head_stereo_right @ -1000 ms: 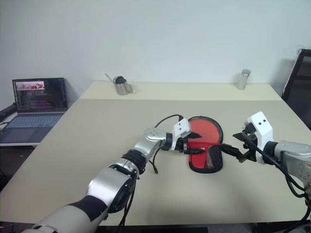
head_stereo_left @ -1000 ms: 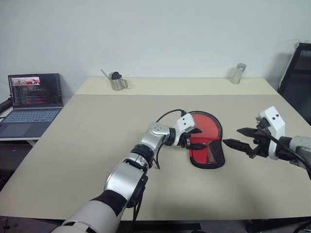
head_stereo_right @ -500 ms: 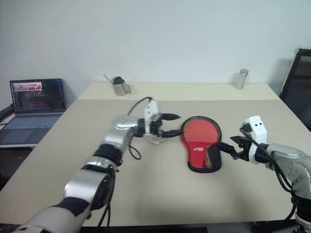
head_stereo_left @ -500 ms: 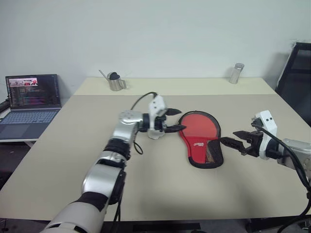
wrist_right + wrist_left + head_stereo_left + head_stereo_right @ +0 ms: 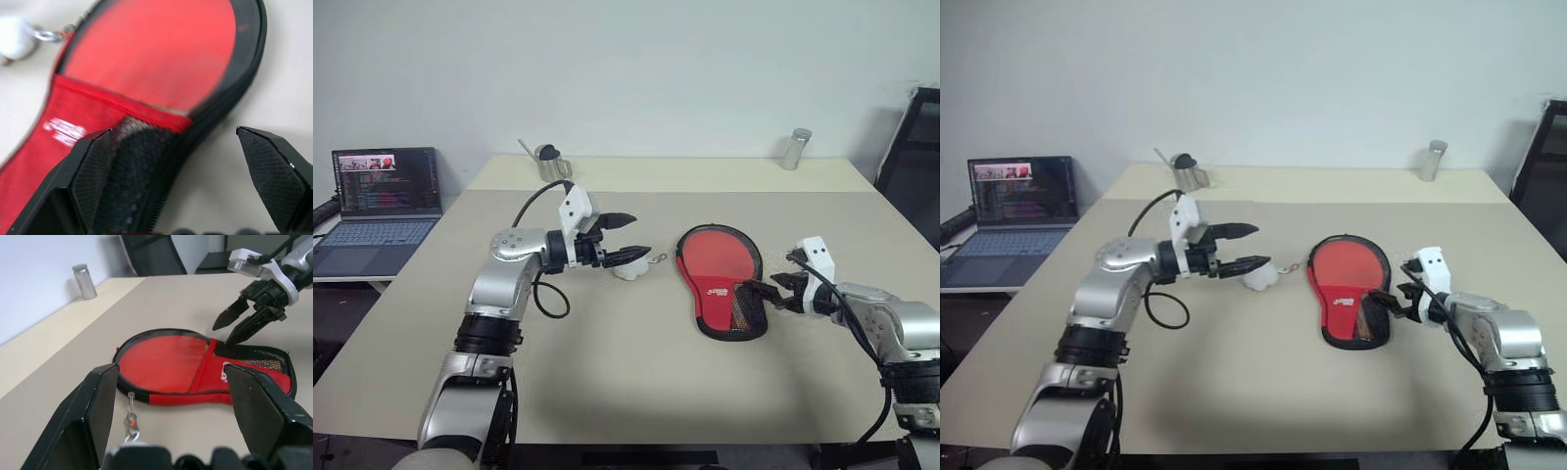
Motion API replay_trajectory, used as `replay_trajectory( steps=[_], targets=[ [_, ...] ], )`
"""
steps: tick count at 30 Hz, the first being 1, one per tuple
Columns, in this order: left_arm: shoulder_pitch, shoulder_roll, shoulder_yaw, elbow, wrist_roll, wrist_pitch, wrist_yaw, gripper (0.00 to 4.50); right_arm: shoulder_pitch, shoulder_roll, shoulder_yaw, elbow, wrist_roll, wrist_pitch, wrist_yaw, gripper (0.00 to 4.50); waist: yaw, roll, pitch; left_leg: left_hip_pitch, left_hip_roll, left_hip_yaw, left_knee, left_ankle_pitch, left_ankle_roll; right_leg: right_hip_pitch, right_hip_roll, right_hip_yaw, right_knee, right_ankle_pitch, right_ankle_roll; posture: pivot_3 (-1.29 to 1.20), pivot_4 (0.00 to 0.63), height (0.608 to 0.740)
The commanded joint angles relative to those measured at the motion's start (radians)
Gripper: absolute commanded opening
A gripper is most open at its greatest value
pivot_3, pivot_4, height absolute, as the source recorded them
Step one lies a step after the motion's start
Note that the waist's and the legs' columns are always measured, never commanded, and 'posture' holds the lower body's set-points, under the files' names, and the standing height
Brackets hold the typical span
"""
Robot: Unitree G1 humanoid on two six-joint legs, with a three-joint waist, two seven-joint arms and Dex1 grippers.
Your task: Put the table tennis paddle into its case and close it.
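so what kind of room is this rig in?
Probably an office or lab test space: a large plain beige table against a bare wall, an open laptop showing code on a side desk, and a black office chair at the edge.

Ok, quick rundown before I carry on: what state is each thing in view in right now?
case: lying flat on the table, red side with mesh pocket up; zip state not readable.
left gripper: open, empty, raised off the table beside the case.
right gripper: open, empty, at the case's mesh-pocket end.
laptop: lid open, screen lit.
metal canister: upright at the far edge.
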Motion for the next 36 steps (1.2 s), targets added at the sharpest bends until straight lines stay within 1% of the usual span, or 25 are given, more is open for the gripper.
replay_trajectory(
  steps=[1,7,13,14,17,21,23,27,28,32,36],
  targets=[
    [-0.012,0.012,0.009,-0.056,-0.024,0.000,0.020,3.74,-0.040,0.001,0.018,0.038,-0.045,-0.069,0.037,4.45,0.000,0.000,0.000,0.000,0.000,0.000,0.000,0.000,0.000,0.000,0.000,0.000,0.000,0.000,0.000,0.00,0.150,0.740],
    [-0.009,0.010,-0.003,-0.068,-0.030,0.003,0.032,3.74,-0.052,0.025,0.076,0.106,-0.112,-0.150,0.090,4.45,-0.002,0.000,0.000,0.000,0.000,0.000,0.000,0.000,0.000,0.000,0.000,0.000,0.000,0.000,0.000,0.00,0.150,0.740],
    [-0.010,0.018,-0.005,-0.065,-0.033,0.001,0.031,3.74,-0.069,0.046,0.104,0.151,-0.160,-0.168,0.114,4.45,-0.003,0.000,0.000,0.001,0.000,0.001,0.000,0.000,0.000,0.000,0.000,0.001,0.000,0.000,0.000,0.00,0.150,0.740],
    [-0.009,0.018,-0.005,-0.065,-0.033,0.000,0.031,3.74,-0.068,0.047,0.113,0.152,-0.173,-0.174,0.118,4.08,-0.004,0.000,0.000,0.001,0.000,0.001,0.000,0.000,0.000,0.000,0.000,0.001,0.000,0.000,0.000,0.00,0.150,0.740],
    [-0.007,0.019,-0.005,-0.066,-0.033,-0.001,0.033,3.74,-0.070,0.058,0.125,0.151,-0.183,-0.162,0.127,3.27,-0.006,0.000,0.000,0.002,0.001,0.001,0.000,0.000,0.000,0.000,0.000,0.001,0.001,0.000,0.000,0.00,0.150,0.740],
    [-0.002,0.021,-0.005,-0.069,-0.032,-0.003,0.033,3.74,-0.073,0.080,0.131,0.157,-0.191,-0.139,0.123,1.82,-0.007,0.000,-0.001,0.003,0.001,0.002,0.000,0.000,0.000,0.001,0.000,0.002,0.001,0.000,0.000,0.00,0.150,0.740],
    [0.006,0.027,-0.001,-0.074,-0.034,0.001,0.031,3.74,-0.076,0.095,0.127,0.161,-0.192,-0.122,0.116,1.21,-0.008,-0.001,-0.002,0.003,0.001,0.002,0.000,0.000,0.000,0.001,0.000,0.002,0.001,0.001,0.000,0.00,0.150,0.740],
    [0.067,0.084,0.013,-0.106,-0.071,0.036,-0.025,3.74,-0.076,0.126,0.126,0.153,-0.197,-0.103,0.105,0.11,-0.025,-0.002,-0.003,0.004,0.001,0.002,0.000,0.000,0.000,0.001,0.001,0.003,0.002,0.001,0.000,0.00,0.150,0.740],
    [0.089,0.112,0.011,-0.116,-0.084,0.051,-0.061,3.74,-0.077,0.134,0.124,0.145,-0.193,-0.095,0.104,0.02,-0.030,-0.002,-0.003,0.004,0.001,0.003,0.000,0.000,0.000,0.001,0.001,0.003,0.002,0.001,0.000,0.00,0.150,0.740],
    [0.153,0.206,0.004,-0.119,-0.100,0.073,-0.156,3.74,-0.078,0.154,0.125,0.106,-0.183,-0.076,0.108,0.02,-0.033,-0.002,-0.003,0.005,0.003,0.003,-0.001,0.000,0.000,0.001,0.002,0.004,0.002,0.001,-0.001,0.00,0.150,0.740],
    [0.215,0.265,0.001,-0.144,-0.099,0.074,-0.195,3.74,-0.090,0.176,0.123,0.065,-0.168,-0.052,0.110,0.02,-0.033,-0.002,-0.003,0.005,0.002,0.003,0.000,0.000,0.000,0.001,0.001,0.004,0.001,0.001,-0.001,0.00,0.150,0.740]
  ],
)
